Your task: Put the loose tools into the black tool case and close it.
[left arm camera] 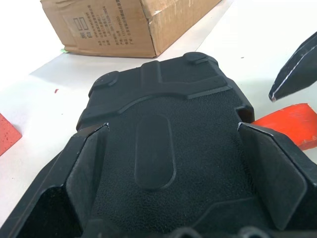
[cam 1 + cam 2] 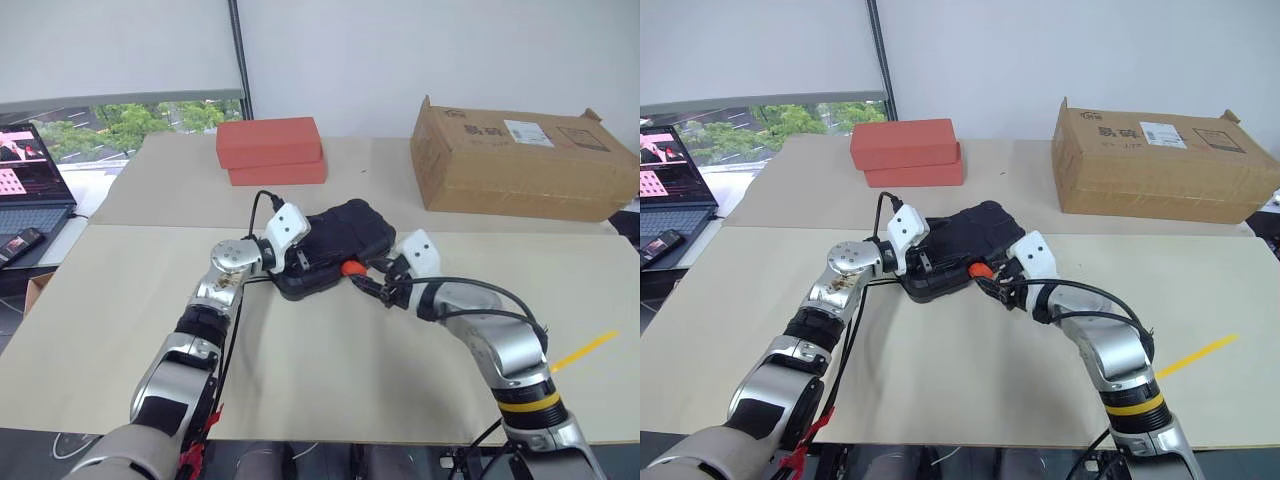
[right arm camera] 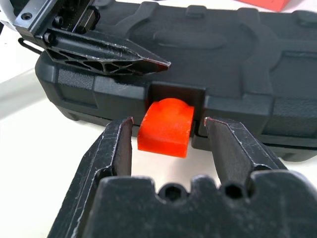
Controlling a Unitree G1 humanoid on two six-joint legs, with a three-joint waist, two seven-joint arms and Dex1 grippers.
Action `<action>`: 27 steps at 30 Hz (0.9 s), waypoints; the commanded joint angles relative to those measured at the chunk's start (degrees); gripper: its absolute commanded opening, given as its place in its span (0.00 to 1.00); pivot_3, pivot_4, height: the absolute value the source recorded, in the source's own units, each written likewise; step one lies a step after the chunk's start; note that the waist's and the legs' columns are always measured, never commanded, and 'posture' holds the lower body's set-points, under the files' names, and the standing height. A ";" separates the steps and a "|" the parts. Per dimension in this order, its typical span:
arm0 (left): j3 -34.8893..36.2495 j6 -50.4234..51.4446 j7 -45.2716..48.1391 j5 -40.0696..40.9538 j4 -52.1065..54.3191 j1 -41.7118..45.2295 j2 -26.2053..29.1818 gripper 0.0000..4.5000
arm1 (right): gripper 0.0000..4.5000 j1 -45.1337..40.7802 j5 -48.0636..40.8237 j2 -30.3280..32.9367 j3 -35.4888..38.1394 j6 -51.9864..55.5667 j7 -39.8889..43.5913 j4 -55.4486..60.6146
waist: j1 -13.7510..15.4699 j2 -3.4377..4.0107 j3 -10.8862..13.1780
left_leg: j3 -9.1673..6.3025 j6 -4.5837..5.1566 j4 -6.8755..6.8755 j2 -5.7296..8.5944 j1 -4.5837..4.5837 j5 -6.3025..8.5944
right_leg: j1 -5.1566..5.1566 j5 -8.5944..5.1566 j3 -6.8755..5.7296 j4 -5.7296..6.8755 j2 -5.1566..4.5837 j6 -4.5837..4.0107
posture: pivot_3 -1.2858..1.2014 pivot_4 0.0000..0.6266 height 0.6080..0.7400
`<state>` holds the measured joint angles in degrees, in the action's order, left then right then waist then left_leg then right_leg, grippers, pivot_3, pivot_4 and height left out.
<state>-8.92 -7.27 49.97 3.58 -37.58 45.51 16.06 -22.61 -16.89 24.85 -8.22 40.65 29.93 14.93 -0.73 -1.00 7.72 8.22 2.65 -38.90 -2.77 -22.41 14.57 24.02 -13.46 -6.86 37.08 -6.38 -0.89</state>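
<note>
Case's lid is down, so with the left gripper (image 2: 300, 252) spread wide steadying the black tool case (image 2: 335, 243), the half-open right gripper (image 3: 168, 136), holding nothing, should press the orange latch (image 3: 166, 127) squarely.

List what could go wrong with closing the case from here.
1. The right gripper stands open either side of the orange latch, not yet touching it; pushing off-centre might slide a finger past and leave it unfastened.
2. The left gripper is spread open over the black tool case lid rather than clamping it, so a latch push could skid the case across the table.
</note>
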 commanded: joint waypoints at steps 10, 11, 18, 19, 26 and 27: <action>-1.45 1.33 0.95 -2.03 -1.96 -2.14 0.82 1.00 | 0.26 -1.36 0.90 -0.82 -0.07 1.83 -0.80 -0.02 | -0.16 0.01 -0.01 | 0.00 0.00 0.01 -0.01 0.01 0.00 | 0.01 -0.01 0.01 0.01 0.01 0.01 | 0.52 0.24 0.78; -1.45 1.30 0.94 -2.04 -2.02 -2.12 0.83 1.00 | 0.26 -1.34 1.03 -0.98 -0.20 1.77 -0.87 -0.08 | -0.17 0.01 -0.01 | 0.00 0.00 0.01 -0.02 0.01 0.00 | 0.01 -0.01 0.01 0.01 0.01 0.02 | 0.52 0.24 0.78; -1.39 1.12 0.86 -2.09 -2.29 -2.37 1.04 1.00 | 0.26 0.36 3.57 -4.10 -1.29 -1.89 -2.50 -3.03 | -0.45 0.01 -0.04 | 0.00 -0.03 0.01 -0.06 0.07 -0.02 | 0.00 -0.06 0.03 0.03 0.05 0.10 | 0.52 0.24 0.78; -1.38 1.11 0.87 -2.09 -2.27 -2.50 1.09 1.00 | 0.26 0.67 3.90 -4.71 -1.37 -2.59 -2.65 -3.82 | -0.44 0.01 -0.06 | 0.00 -0.04 0.01 -0.07 0.08 -0.02 | -0.01 -0.11 0.03 0.03 0.06 0.20 | 0.52 0.24 0.78; -1.24 1.28 0.88 -2.06 -2.16 -2.79 1.46 1.00 | 0.26 1.24 4.41 -9.20 -1.10 -4.81 -4.09 -8.67 | -1.46 -0.04 -0.17 | 0.00 -0.10 0.01 -0.11 0.22 -0.06 | -0.10 -0.16 0.08 0.04 0.08 0.28 | 0.52 0.24 0.78; -1.20 1.30 0.88 -2.05 -2.20 -2.78 1.54 1.00 | 0.26 1.29 4.63 -9.56 -1.23 -5.00 -4.18 -9.19 | -1.58 -0.04 -0.17 | 0.00 -0.12 0.01 -0.11 0.24 -0.08 | -0.11 -0.15 0.08 0.04 0.07 0.27 | 0.52 0.24 0.78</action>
<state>-8.43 -7.29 50.17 3.60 -37.84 44.63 17.37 -21.55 -13.47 15.97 -8.58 35.85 26.91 7.52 -2.31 -1.04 7.55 8.22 2.51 -38.89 -2.89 -22.15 14.48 23.90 -13.61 -6.76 37.12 -6.31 -0.62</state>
